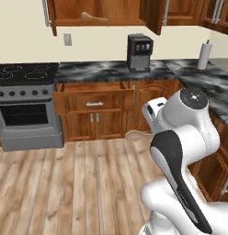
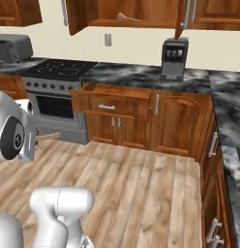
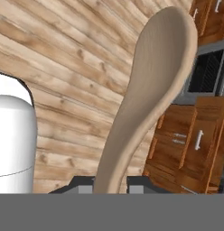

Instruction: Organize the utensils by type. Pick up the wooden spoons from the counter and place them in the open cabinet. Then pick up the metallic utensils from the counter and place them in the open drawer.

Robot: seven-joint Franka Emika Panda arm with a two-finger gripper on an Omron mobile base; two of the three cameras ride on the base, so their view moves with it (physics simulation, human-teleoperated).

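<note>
While my gripper [image 3: 110, 182] clamps the big wooden spoon [image 3: 150, 90] by its handle, I lift steadily toward the open cabinet [image 1: 95, 20], avoiding its door.

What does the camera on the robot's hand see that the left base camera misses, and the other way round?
Hand view alone: the large wooden spoon up close, its handle pinched between the fingertips of the gripper, bowl pointing away over the floor.

Left base view alone: a second wooden spoon lying in the open cabinet, a coffee machine and a paper towel roll on the counter, and the arm's white body.

Both: the plank floor, the oven and the wooden cabinet fronts. The left base view catches just a tan sliver of the held spoon beside the arm.
</note>
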